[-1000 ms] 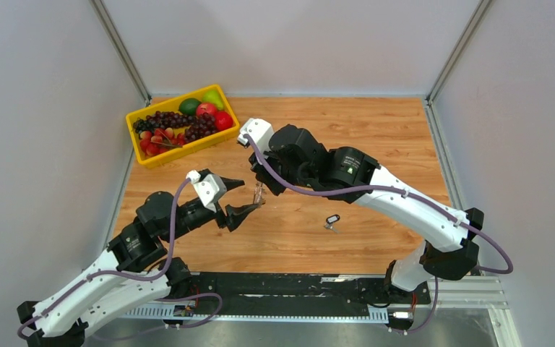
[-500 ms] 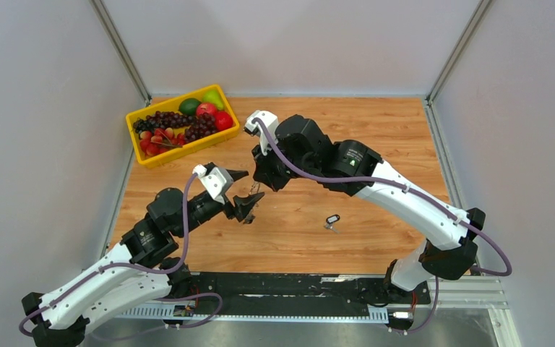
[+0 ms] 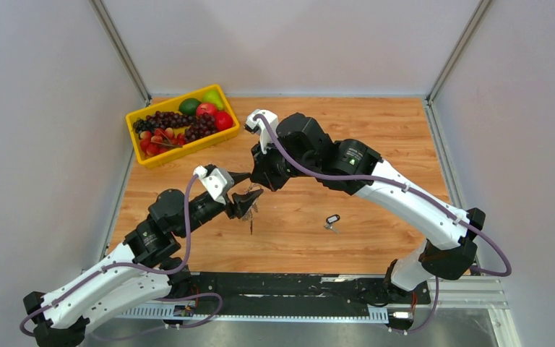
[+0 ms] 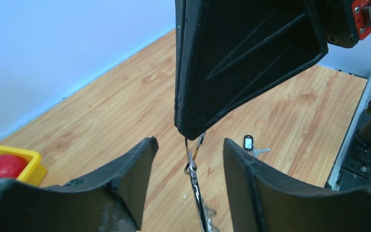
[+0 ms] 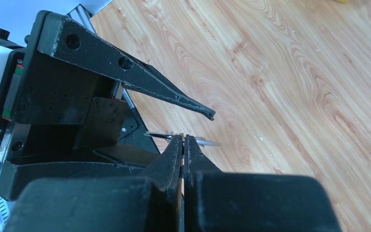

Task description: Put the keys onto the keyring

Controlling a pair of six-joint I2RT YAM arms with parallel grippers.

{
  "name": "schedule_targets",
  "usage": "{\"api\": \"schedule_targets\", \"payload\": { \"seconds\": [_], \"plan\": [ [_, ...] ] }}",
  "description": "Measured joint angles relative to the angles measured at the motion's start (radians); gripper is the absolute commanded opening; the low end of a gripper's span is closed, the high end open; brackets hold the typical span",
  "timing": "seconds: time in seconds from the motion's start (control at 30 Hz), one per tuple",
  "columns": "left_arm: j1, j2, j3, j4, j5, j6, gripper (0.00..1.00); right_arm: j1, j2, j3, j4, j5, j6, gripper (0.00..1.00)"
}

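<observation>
The keyring, a thin silver wire ring with tiny silver keys hanging below, dangles from my right gripper, which is shut on its top edge. The ring shows in the right wrist view as a silver sliver on either side of the tips. My left gripper is open, its two fingers straddling the hanging ring without touching it. In the top view both grippers meet left of the table's centre, left and right. The black-headed key lies flat on the wood to the right, also seen in the left wrist view.
A yellow basket of grapes, apples and other fruit stands at the back left. The wooden table is enclosed by grey walls on three sides. A black rail runs along the near edge.
My left gripper has shifted slightly, and its open fingers sit around the ring. My right gripper turned slightly, still holding the ring. The black-headed key has not moved.
</observation>
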Motion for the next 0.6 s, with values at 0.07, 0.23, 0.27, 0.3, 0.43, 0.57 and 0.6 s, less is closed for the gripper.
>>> {"api": "schedule_targets", "payload": {
  "seconds": [0.07, 0.23, 0.27, 0.3, 0.43, 0.57, 0.6],
  "plan": [
    [0.000, 0.001, 0.000, 0.012, -0.001, 0.000, 0.55, 0.000, 0.000, 0.000, 0.002, -0.009, 0.004, 0.00],
    [0.000, 0.003, 0.000, 0.027, -0.004, 0.002, 0.51, 0.000, 0.000, 0.000, 0.003, -0.021, 0.008, 0.00],
    [0.000, 0.003, 0.000, 0.029, -0.004, 0.002, 0.51, 0.000, 0.000, 0.000, 0.003, -0.023, 0.008, 0.00],
    [0.000, 0.003, 0.000, 0.029, -0.003, 0.002, 0.51, 0.000, 0.000, 0.000, 0.003, -0.025, 0.010, 0.00],
    [0.000, 0.003, 0.000, 0.028, -0.003, 0.002, 0.53, 0.000, 0.000, 0.000, 0.003, -0.029, 0.013, 0.00],
    [0.000, 0.003, 0.000, 0.028, -0.003, 0.003, 0.58, 0.000, 0.000, 0.000, 0.004, -0.029, 0.017, 0.00],
    [0.000, 0.003, 0.000, 0.028, -0.003, 0.003, 0.59, 0.000, 0.000, 0.000, 0.004, -0.029, 0.019, 0.00]
  ]
}}
